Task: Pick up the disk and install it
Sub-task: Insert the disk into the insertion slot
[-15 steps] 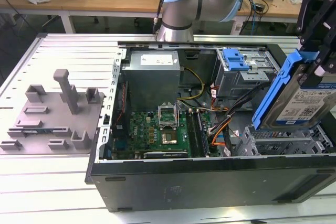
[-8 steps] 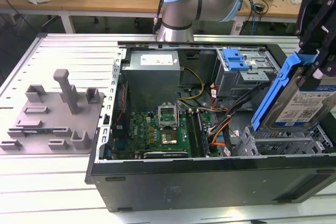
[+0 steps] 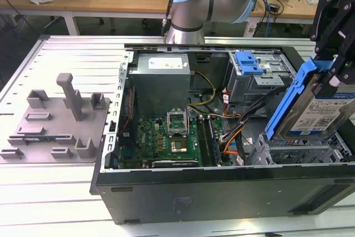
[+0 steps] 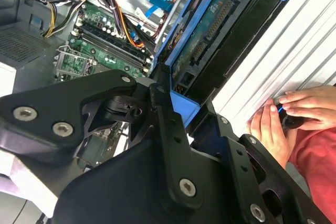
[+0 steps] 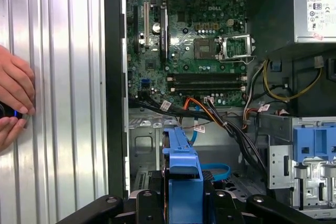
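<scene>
The disk point(image 3: 319, 112), a silver drive with a white-and-blue label in a blue carrier, hangs tilted at the exterior view's right. My gripper point(image 3: 333, 79) is shut on its upper end. The disk's lower end sits just above the metal drive cage point(image 3: 299, 151) in the front corner of the open computer case point(image 3: 222, 187). In the second wrist view the disk point(image 4: 210, 30) shows its green circuit board and blue frame beyond the black gripper point(image 4: 173, 103). The first wrist view shows the disk point(image 5: 182, 182) edge-on, its blue carrier held between the gripper point(image 5: 184, 205) links.
The motherboard point(image 3: 166, 137), loose cables point(image 3: 233, 131) and a second cage with a ribbed blue clip point(image 3: 248, 62) lie inside the case. A grey fixture tray point(image 3: 55, 120) sits at the exterior view's left. A person's hands point(image 4: 289, 114) rest on the ribbed table beside the case.
</scene>
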Controlling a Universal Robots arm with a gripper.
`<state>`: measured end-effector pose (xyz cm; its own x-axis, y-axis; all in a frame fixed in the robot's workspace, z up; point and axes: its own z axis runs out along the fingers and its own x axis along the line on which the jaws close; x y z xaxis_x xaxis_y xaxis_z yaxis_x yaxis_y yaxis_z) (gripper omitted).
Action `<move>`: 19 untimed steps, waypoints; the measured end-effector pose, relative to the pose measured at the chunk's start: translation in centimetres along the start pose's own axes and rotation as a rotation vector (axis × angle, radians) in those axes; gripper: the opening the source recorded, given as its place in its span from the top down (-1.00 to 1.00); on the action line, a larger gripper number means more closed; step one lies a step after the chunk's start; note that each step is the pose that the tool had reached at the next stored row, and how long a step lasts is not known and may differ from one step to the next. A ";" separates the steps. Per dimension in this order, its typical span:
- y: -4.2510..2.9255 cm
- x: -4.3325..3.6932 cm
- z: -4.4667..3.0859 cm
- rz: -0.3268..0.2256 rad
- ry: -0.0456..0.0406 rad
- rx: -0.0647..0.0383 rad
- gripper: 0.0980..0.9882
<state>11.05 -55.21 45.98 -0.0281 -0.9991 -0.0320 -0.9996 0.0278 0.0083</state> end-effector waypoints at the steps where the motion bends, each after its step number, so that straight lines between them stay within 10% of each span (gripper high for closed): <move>1: -0.01 0.00 0.05 0.000 -0.0001 0.000 0.39; 8: -0.03 0.03 0.41 0.000 -0.0001 0.000 0.39; 11: -0.08 0.21 2.57 0.000 0.0000 0.000 0.39; 19: -0.09 0.37 3.90 0.000 0.0000 0.000 0.39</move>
<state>11.10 -55.46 42.07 -0.0282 -0.9991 -0.0320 -0.9996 0.0279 0.0083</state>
